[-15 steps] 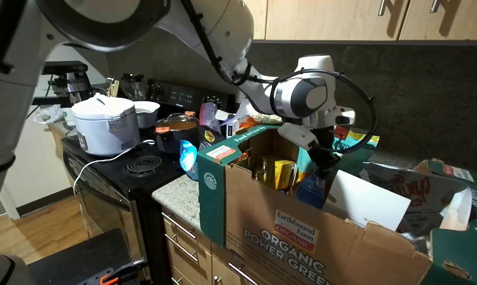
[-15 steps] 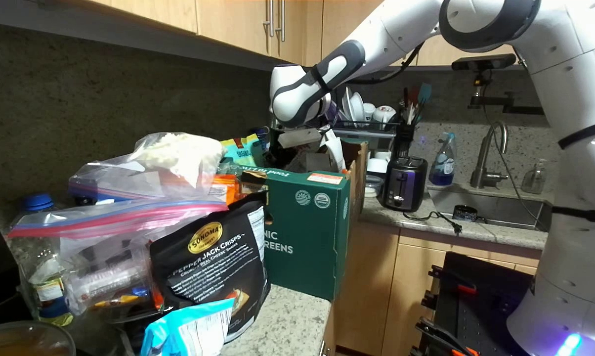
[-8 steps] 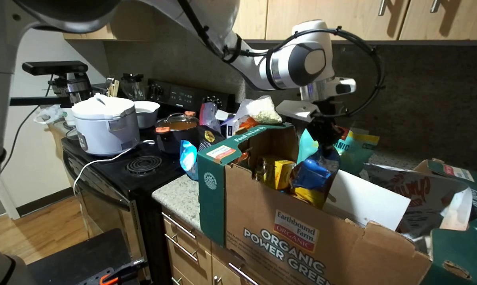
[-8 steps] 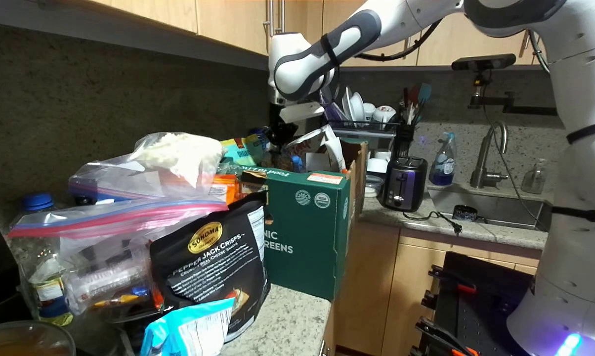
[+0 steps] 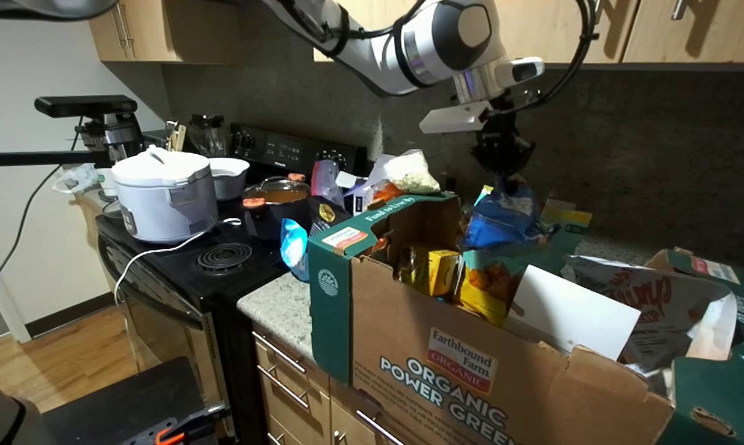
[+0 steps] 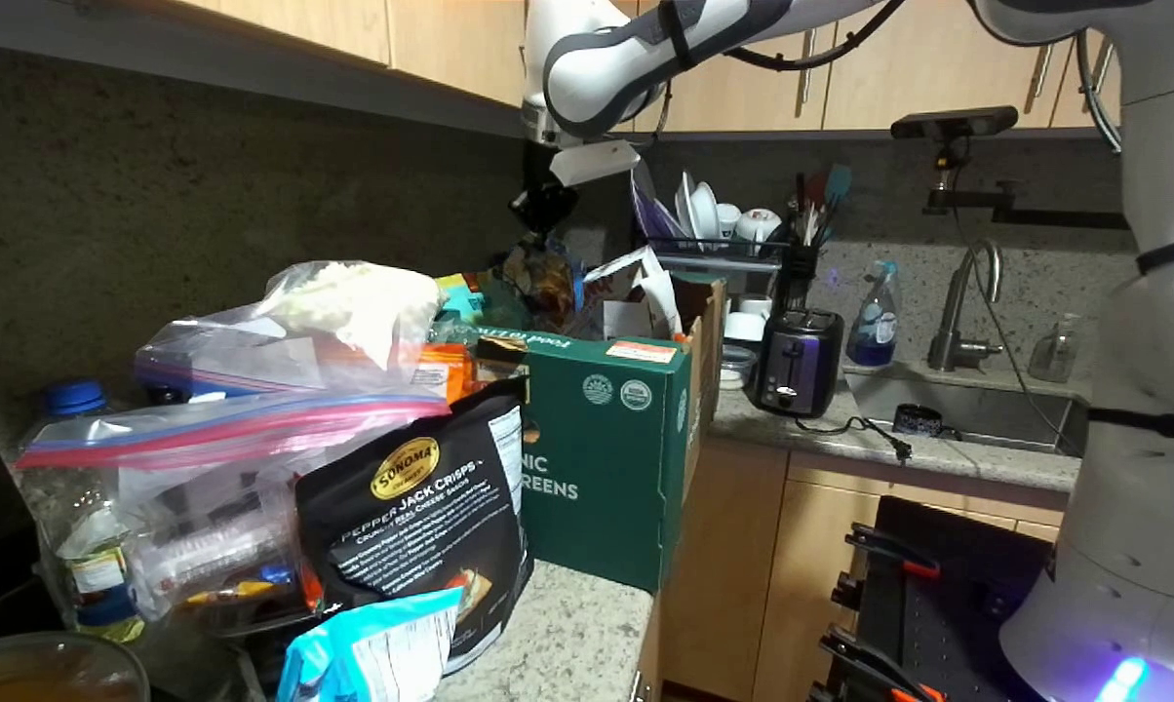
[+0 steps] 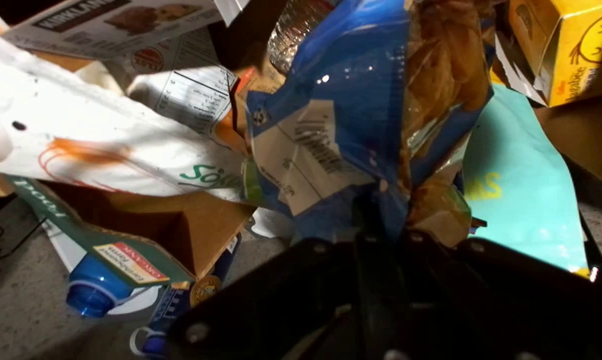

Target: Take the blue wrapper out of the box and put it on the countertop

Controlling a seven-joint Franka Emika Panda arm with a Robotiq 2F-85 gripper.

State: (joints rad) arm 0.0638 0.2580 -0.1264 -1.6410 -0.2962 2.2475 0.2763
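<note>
Speckled stone counter (image 5: 279, 315) carried one box (image 5: 532, 374) in both exterior views. One hand (image 5: 505, 173) was clamped on the upper end of one blue wrapper (image 5: 497, 221), which hung over the box; whether its lower end cleared the rim could not be determined. One barcode (image 7: 318, 144) on the wrapper appeared only in the wrist view; one rice cooker (image 5: 165, 204) and one toaster (image 6: 800, 363) each appeared in an exterior view only.

The backsplash (image 6: 226, 205) is dim in both exterior views. In an exterior view a violet light (image 6: 1128, 673) glares at lower right. Glare specks the blue wrapper (image 7: 366, 115), upper centre of the wrist view.
</note>
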